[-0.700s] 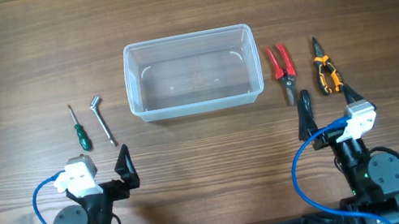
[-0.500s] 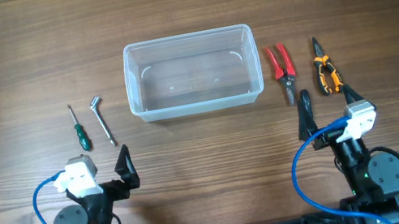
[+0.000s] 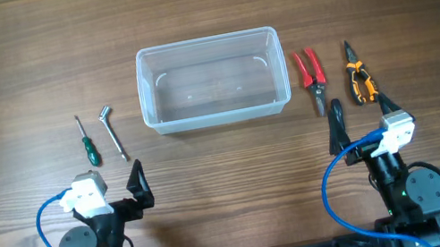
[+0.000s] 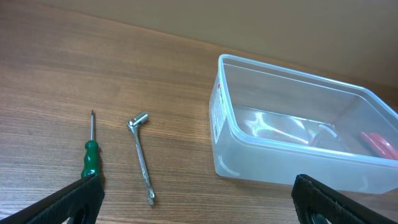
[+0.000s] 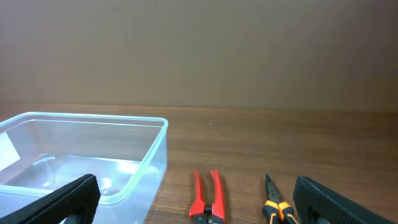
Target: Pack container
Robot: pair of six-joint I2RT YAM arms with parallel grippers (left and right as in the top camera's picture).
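Nearest me, low at the front of the wooden table [image 3: 198,0], the left gripper [image 4: 196,186] had its fingers spread wide apart. The right gripper [image 3: 361,115] stood parted just as widely. A little beyond the left one lay a green-handled screwdriver [image 3: 88,143], and near it on the right, not touching it, lay a small bent metal wrench [image 3: 114,131]. Beyond the right one lay red-handled pliers [image 3: 311,75] with their nose toward the arm. Orange-and-black pliers [image 3: 360,79] lay alongside them to the right, nose pointing away, the two apart. Between the two pairs of tools, and reaching farther back than any of them, sat the container [image 3: 142,92]. It was clear plastic, upright, its long side running across the table and its open top facing up.
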